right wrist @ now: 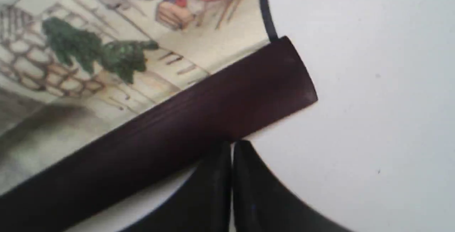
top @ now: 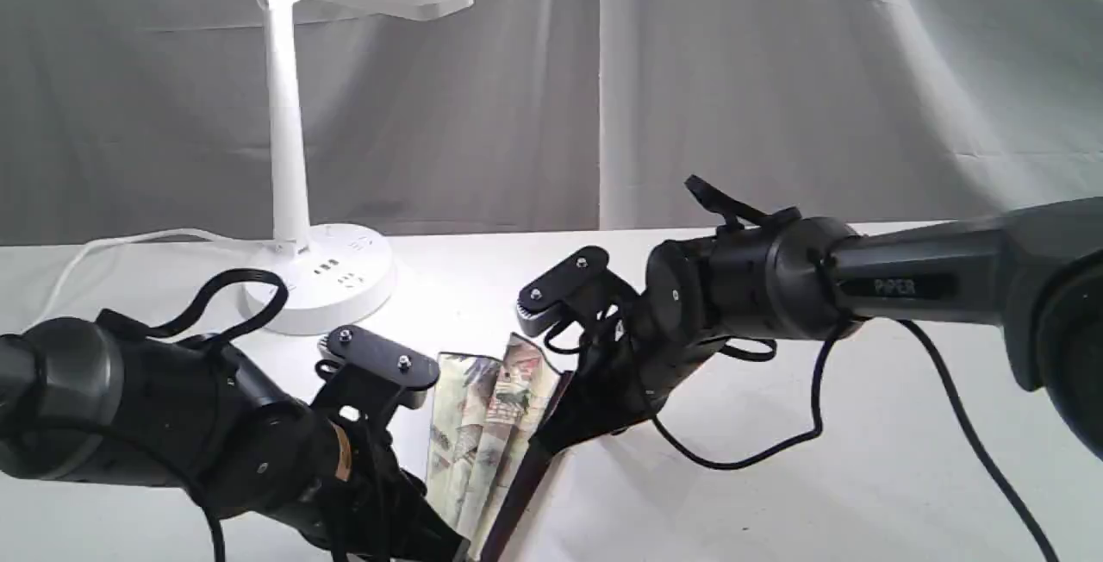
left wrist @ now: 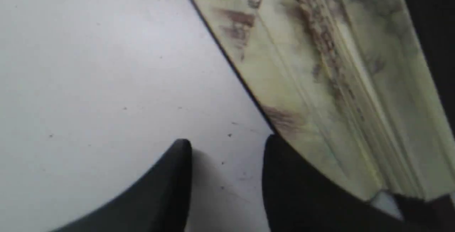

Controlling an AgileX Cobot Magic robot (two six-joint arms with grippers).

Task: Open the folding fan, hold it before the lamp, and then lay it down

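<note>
The folding fan [top: 482, 424] lies partly spread on the white table between my two grippers, its cream painted leaf showing. The dark maroon guard [right wrist: 199, 118] runs along its right side. My right gripper [right wrist: 231, 146] is shut with nothing in it, its tips touching the guard's edge near the guard's outer end; in the exterior view the right gripper [top: 551, 433] angles down onto the fan. My left gripper [left wrist: 227, 143] is open over bare table, one of its fingers [left wrist: 295, 182] against the leaf's black edge. The lamp [top: 289, 157] stands at the back left, beyond the fan.
The lamp's round base [top: 323, 282] with sockets sits just behind my left arm, and its white cord [top: 112, 243] trails off to the left. A grey curtain closes off the back. The white tabletop [top: 775, 458] stretches right under my right arm's cable.
</note>
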